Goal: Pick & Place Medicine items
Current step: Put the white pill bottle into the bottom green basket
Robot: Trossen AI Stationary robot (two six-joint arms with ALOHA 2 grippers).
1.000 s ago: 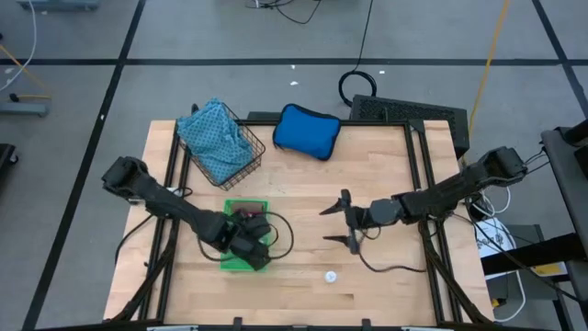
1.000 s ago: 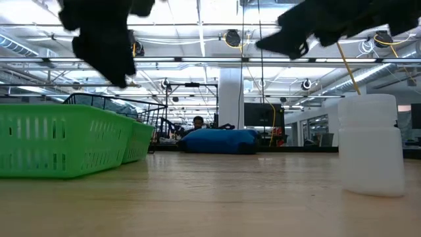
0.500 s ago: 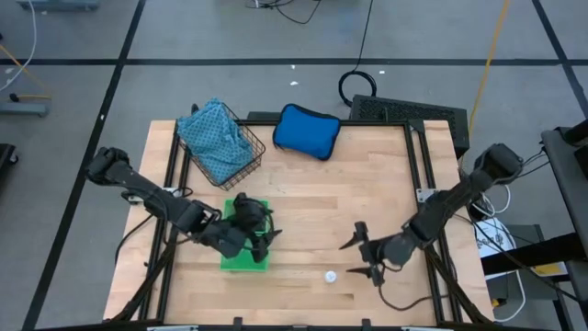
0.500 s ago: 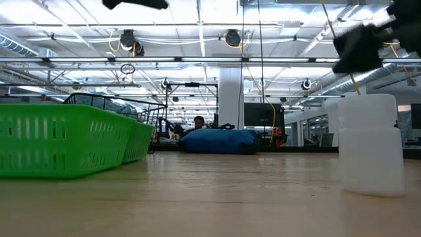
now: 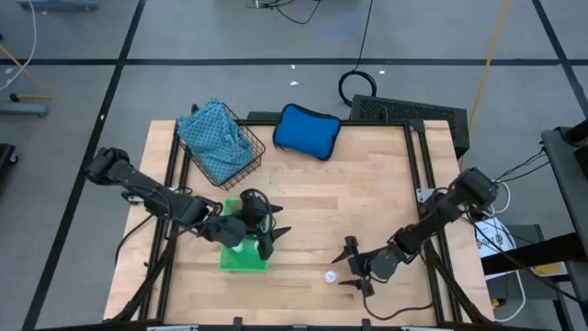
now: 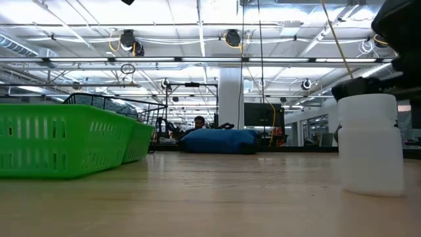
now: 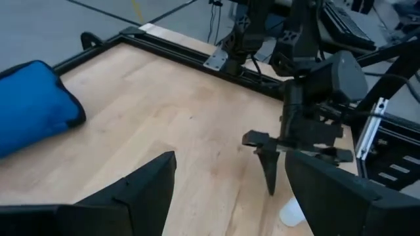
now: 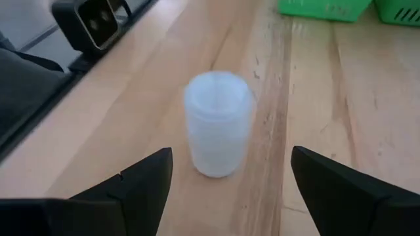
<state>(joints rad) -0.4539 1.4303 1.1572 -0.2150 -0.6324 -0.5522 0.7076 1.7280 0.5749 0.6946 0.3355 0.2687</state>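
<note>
While the left gripper hangs spread and empty over the green basket, the right gripper is busy. Its fingers gape, empty, just right of the white bottle

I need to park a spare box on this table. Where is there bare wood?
Bare wood runs down the middle, between the blue pouch and the right gripper, and along the front edge. It is crowded on the left: wire basket, green bin, left gripper. The white bottle stands front right.
</note>
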